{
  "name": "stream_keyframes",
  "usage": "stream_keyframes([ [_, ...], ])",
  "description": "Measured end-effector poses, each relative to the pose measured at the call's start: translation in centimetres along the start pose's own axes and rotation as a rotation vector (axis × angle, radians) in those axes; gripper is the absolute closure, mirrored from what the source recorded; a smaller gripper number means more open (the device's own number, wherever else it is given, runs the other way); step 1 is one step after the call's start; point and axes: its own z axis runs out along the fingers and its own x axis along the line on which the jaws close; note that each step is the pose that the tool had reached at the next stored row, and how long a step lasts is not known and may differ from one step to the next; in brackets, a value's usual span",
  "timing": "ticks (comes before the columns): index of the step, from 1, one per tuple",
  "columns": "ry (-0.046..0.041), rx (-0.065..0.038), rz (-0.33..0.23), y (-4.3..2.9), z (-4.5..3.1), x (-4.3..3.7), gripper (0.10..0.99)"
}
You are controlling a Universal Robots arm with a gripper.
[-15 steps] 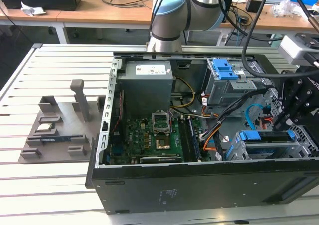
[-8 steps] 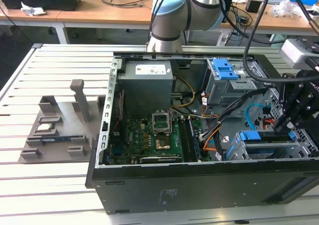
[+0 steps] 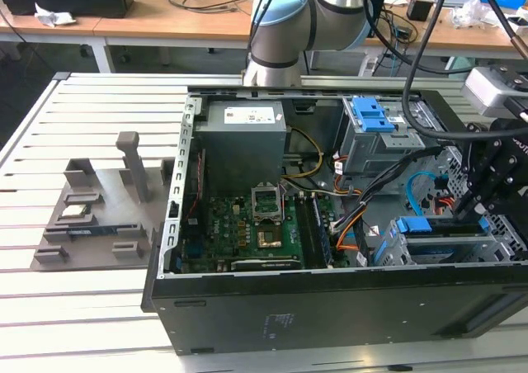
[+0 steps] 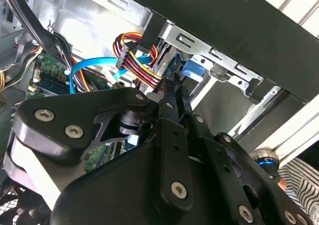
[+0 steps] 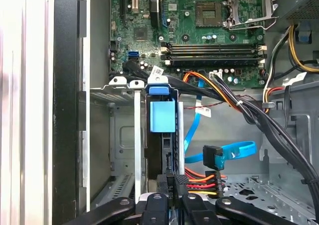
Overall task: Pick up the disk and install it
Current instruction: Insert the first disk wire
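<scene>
Sitting on edge in the grey metal drive cage (image 3: 450, 245) at about four o'clock in the exterior view, the disk (image 3: 445, 227), a flat silver hard drive edged by a blue plastic carrier frame, looks largely home: picking up is done, and judging from how deep it stands, what remains is the last seating and letting go. In the first wrist view the disk (image 5: 163, 135) shows as a thin dark slab with a blue tab, standing between the cage's silver rails at six o'clock from the green motherboard (image 5: 199, 31).

The black gripper (image 3: 477, 201) hangs over the cage at three o'clock in the exterior view, fingers pointing down into the open black computer case (image 3: 330, 307). In the first wrist view the gripper (image 5: 171, 187) has its jaws drawn close together on the disk's near edge, apparently clamped on it. In the second wrist view the fingers (image 4: 174, 110) reach toward the blue tab (image 4: 192, 68), beside a bundle of red, yellow and black wires (image 4: 139, 60)
</scene>
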Motion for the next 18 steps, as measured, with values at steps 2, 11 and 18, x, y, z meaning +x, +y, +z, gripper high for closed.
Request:
stream_keyframes([
  [2,-0.0003,0.001,0.000,0.04,-0.13,-0.01,0.918],
  [11,-0.0025,0.001,0.000,0.09,0.34,-0.10,0.918],
  [18,-0.0034,0.001,0.000,0.07,0.77,-0.09,0.906],
])
